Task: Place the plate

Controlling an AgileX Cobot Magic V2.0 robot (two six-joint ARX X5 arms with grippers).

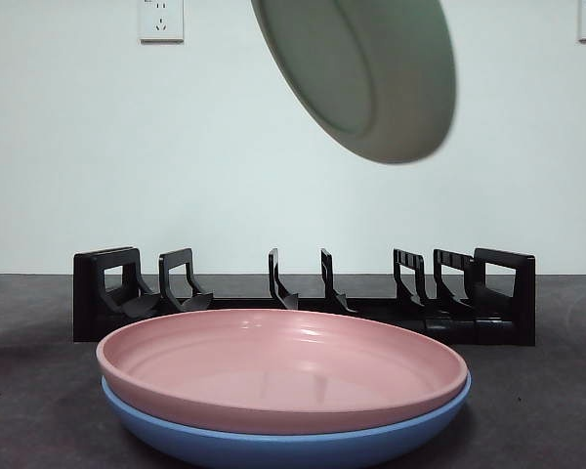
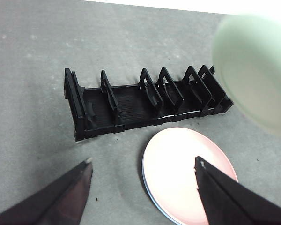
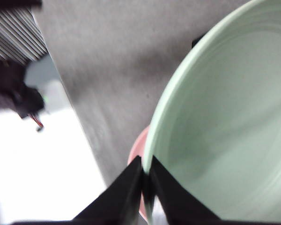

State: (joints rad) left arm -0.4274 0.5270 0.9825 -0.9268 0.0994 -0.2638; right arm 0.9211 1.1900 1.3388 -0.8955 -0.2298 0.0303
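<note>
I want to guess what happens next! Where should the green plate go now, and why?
Probably down onto the pink plate. The right end effector pinches the green plate by its rim, tilted in the air in front of the rack, whose slots look free. The pink plate sits on a blue plate in front.

Right pincer (image 3: pixel 146 187) pinches the rim of the green plate (image 3: pixel 225 136), held tilted in the air; left pincer (image 2: pixel 143 168) hovers with jaws spread wide, empty.
</note>
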